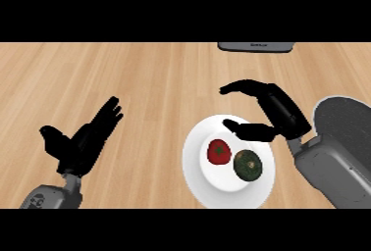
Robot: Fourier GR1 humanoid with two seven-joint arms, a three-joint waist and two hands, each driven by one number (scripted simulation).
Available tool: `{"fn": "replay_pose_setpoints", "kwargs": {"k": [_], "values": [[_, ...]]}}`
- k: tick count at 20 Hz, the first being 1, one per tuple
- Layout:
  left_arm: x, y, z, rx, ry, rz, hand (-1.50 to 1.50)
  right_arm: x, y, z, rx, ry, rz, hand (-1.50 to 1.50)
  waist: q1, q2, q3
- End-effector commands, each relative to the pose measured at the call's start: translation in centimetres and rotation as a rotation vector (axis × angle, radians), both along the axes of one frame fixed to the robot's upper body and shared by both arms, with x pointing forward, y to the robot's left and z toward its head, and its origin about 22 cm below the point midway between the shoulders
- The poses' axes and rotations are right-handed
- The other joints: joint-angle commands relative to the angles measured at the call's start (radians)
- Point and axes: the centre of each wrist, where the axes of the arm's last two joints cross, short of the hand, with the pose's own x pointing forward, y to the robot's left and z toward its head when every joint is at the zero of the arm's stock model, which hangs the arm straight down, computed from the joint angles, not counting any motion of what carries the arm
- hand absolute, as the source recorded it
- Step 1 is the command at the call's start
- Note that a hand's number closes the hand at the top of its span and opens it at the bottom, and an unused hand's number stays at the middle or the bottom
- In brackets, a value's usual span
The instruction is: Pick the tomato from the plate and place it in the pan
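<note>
A red tomato point(219, 151) lies on the white plate point(210, 188) in the lower middle of the head view, next to a dark green round vegetable point(248, 165). My right hand point(279, 113) hovers over the plate's upper right rim, fingers relaxed and spread, thumb reaching toward the tomato without touching it. It holds nothing. The dark pan point(346, 120) shows at the right edge, partly hidden behind my right forearm. My left hand point(87, 139) rests open at the lower left, fingers up.
A grey appliance edge point(255, 46) sits at the top of the wooden counter point(145, 78). Bare wood lies between the two hands and above the plate.
</note>
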Motion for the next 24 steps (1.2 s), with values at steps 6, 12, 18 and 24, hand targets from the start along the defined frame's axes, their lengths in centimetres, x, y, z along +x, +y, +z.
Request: {"fn": "replay_pose_setpoints", "kwargs": {"k": [6,12,18,24], "values": [[-0.5,-1.2,0.0,-0.076,0.045,-0.028,0.0,-0.8,7.5,-1.5,-0.454,-0.112,0.084,-1.5,-0.02,-0.006,0.003],[-0.6,-1.5,-1.1,-0.061,0.068,-0.033,0.0,-1.0,9.9,-2.7,-1.042,-0.018,-0.008,-1.5,-0.018,-0.018,-0.004],[-0.7,-1.8,-1.1,-0.074,0.052,-0.034,0.0,-3.9,18.1,-3.1,-1.347,0.12,-0.06,-1.5,-0.021,-0.007,0.002],[-0.8,-1.6,-1.2,-0.096,0.048,-0.028,0.0,-5.6,22.4,-4.0,-1.585,0.268,-0.092,-1.5,-0.019,-0.001,0.004]]}}
